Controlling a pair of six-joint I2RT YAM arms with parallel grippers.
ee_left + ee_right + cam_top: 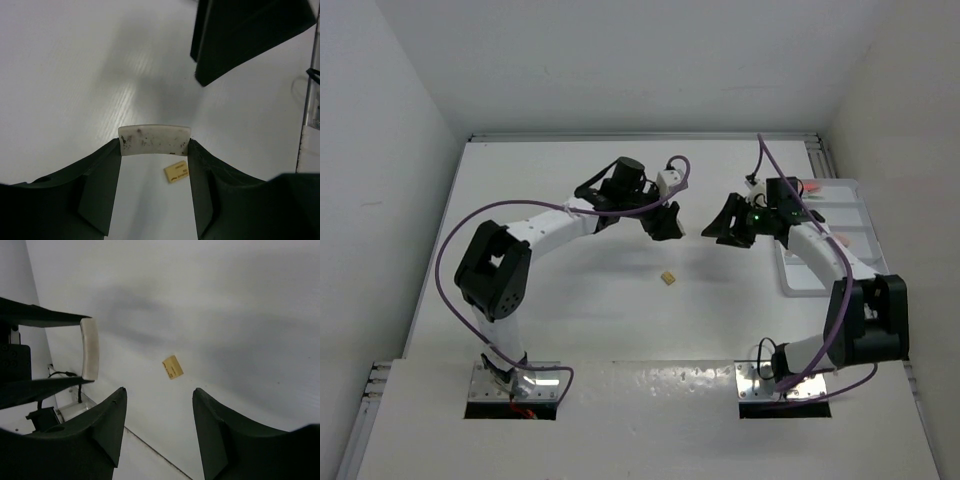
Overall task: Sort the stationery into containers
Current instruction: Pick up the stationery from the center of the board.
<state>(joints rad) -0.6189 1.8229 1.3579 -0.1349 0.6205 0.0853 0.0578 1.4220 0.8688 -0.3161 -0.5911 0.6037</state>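
My left gripper (666, 224) is shut on a grey-white eraser block (155, 139) with dark smudges, held across its fingertips above the table. The block also shows in the right wrist view (89, 349), held at the left. A small tan eraser (667, 278) lies on the table below and between the grippers; it also shows in the left wrist view (176, 172) and the right wrist view (172, 367). My right gripper (728, 230) is open and empty, facing the left one, a short gap apart. The white divided tray (800, 285) lies at the right, behind the right arm.
The right gripper's dark fingers (245, 35) fill the upper right of the left wrist view. A pink item (817, 187) lies at the tray's far end. Walls close in the table at the back and both sides. The arm bases stand at the near edge.
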